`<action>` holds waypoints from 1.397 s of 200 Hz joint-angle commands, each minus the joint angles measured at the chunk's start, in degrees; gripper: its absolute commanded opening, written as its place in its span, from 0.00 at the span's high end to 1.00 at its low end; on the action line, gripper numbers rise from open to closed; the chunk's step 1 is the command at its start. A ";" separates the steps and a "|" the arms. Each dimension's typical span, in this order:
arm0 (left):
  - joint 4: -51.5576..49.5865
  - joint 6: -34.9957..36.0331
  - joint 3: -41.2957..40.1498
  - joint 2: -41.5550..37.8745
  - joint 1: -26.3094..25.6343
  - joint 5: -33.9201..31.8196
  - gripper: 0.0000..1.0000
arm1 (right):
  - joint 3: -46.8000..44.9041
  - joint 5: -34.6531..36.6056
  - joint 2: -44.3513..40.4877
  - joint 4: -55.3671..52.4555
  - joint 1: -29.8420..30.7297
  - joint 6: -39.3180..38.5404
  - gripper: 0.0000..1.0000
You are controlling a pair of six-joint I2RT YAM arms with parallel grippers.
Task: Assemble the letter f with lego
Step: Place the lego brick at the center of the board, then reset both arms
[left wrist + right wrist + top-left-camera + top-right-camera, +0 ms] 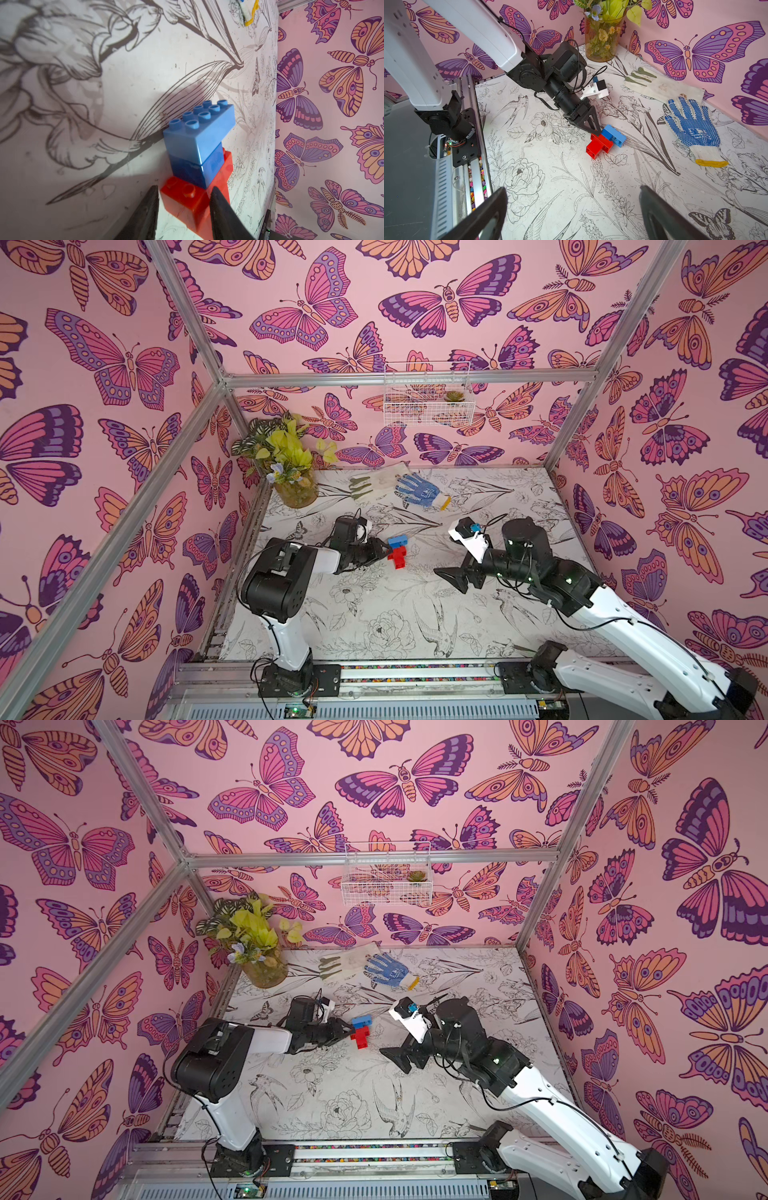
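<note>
Top views: my L gripper (388, 549) is at the mid-table spot where the letter f (398, 551) lies on the table (374, 614). Jaws are part open, tips on the red part. Blue bricks sit at the far end, red at the near end. Same in both top views: L gripper (351, 1031), letter f (361, 1032). My R gripper (451, 577) is off to the right, well apart from the bricks. Jaws are spread wide w/ nothing between them. Behind the bricks, near the back wall, are a white glove (374, 483) and a blue dotted glove (417, 489). Vase w/ plant (291, 477) is in the far-left corner, wire basket (424, 402) on the back wall.

L wrist view: my two black fingers (145, 212) flank the end of the long red brick (187, 205). The jaws are part open, so I'm not clamped on it. A dark blue short brick (187, 172) is stacked on the red, and the light blue long brick (199, 135) on that.

R wrist view: R gripper (573, 188) jaws are far apart, over bare table print. Letter f (600, 143) is ahead, w/ L gripper (597, 131) on its side toward the L arm. Blue dotted glove (691, 126) is beside the bricks but apart from them. White glove (660, 85) and vase (602, 41) are further back.
</note>
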 commanded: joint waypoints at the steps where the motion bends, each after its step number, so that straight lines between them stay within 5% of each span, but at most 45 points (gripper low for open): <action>1: -4.44 3.61 1.27 -3.03 -0.39 -2.10 0.56 | -0.49 -0.49 0.17 0.14 0.33 -0.34 0.01; 76: -16.48 14.23 1.43 -18.55 0.41 -10.86 0.46 | -2.08 2.99 0.61 1.39 0.34 0.35 0.01; 85: -17.64 15.81 1.35 -20.64 0.87 -11.81 0.38 | -2.70 4.05 0.56 2.20 0.29 0.69 0.01; 96: -18.45 17.28 1.03 -22.60 1.79 -12.60 0.03 | -3.66 6.27 0.47 3.13 0.29 1.22 0.01; 99: -18.63 17.67 0.89 -23.10 2.07 -12.69 0.00 | -4.00 6.89 0.47 3.46 0.30 1.33 0.01; 146: -17.66 22.86 -3.92 -29.21 7.23 -16.07 0.00 | -9.07 11.23 0.92 9.00 -3.42 2.79 0.01; 211: -8.26 31.48 -13.42 -40.98 13.32 -23.76 0.00 | -19.31 11.02 0.41 20.38 -20.99 7.90 0.01; 279: 9.36 36.00 -22.25 -39.39 17.48 -29.38 0.00 | -26.15 19.74 5.36 36.38 -28.36 7.09 0.01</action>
